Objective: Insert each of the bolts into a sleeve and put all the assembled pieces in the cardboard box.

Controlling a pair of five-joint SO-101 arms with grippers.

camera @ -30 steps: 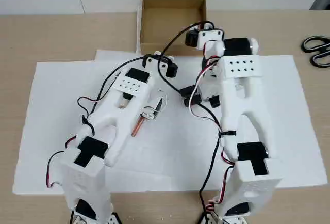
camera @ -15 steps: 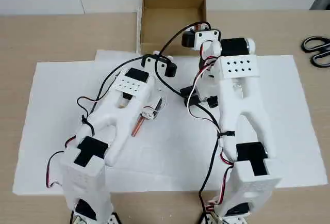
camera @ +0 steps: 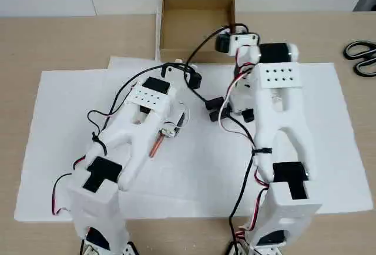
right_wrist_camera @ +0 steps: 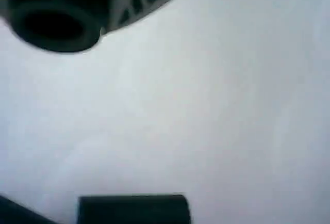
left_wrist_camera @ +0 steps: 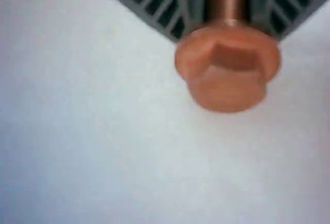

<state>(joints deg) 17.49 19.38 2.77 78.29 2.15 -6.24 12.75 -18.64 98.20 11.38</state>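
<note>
A copper bolt (camera: 156, 146) sticks out of my left gripper (camera: 164, 133), which is shut on its shank low over the white paper. In the left wrist view the bolt's hexagonal head (left_wrist_camera: 227, 66) faces the camera between the grey jaws. My right gripper (camera: 238, 107) hangs over the middle of the paper, shut on a black sleeve (right_wrist_camera: 54, 25) whose open end faces its wrist camera. Another black sleeve (right_wrist_camera: 131, 209) lies on the paper close by; it looks like the dark piece (camera: 214, 103) left of that gripper. The open cardboard box (camera: 197, 3) stands at the back.
White paper (camera: 64, 126) covers most of the wooden table. Scissors (camera: 359, 55) lie at the far right edge. Black cables (camera: 197, 87) loop between the two wrists in front of the box.
The right arm's wrist swung slightly left, then back to the right, carrying its sleeve. The left arm and its bolt have hardly moved.
</note>
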